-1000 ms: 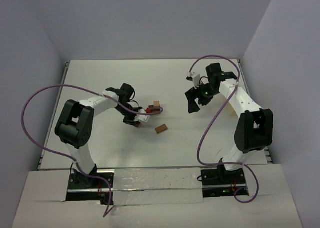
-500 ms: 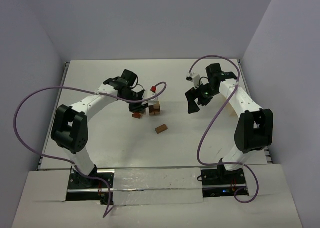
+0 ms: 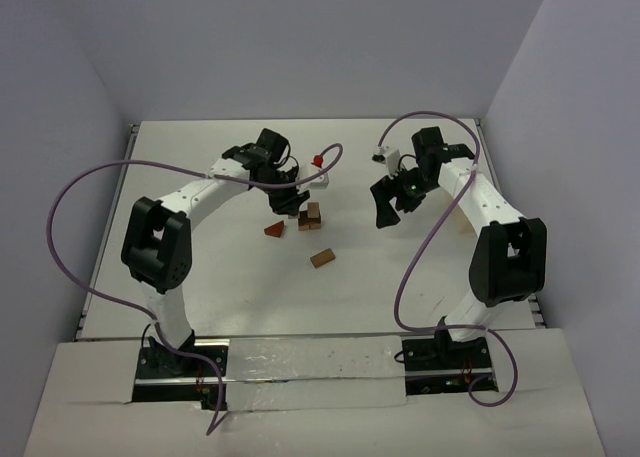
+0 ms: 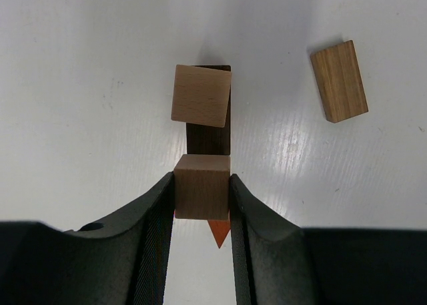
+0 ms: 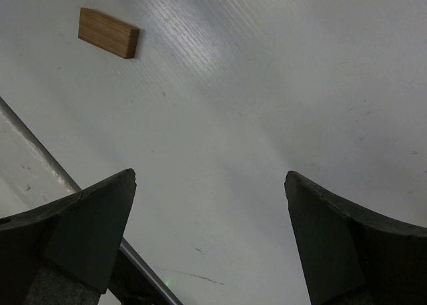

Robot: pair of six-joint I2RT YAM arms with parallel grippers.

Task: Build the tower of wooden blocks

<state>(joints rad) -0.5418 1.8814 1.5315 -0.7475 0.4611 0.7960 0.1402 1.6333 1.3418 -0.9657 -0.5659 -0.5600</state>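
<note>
My left gripper (image 4: 201, 182) is shut on a tan cube (image 4: 201, 197). It holds the cube at the near end of a dark brown bar (image 4: 208, 137); whether cube and bar touch is unclear. A second tan cube (image 4: 200, 95) sits on the bar's far end. In the top view my left gripper (image 3: 292, 204) is just left of this stack (image 3: 313, 215). A reddish triangular piece (image 3: 274, 230) lies below-left of it, its tip (image 4: 219, 233) showing under the held cube. My right gripper (image 5: 210, 178) is open and holds nothing; it hangs right of the stack (image 3: 385, 207).
A brown bar (image 3: 322, 258) lies loose in front of the stack, also at the upper right of the left wrist view (image 4: 339, 81). The same brown bar (image 5: 108, 33) lies on the table beyond the right gripper. A table-edge rail (image 5: 40, 155) runs at the lower left there.
My left arm has swung away from the triangular piece towards the far right, carrying the tan cube up to the stack. The right arm has not moved.
</note>
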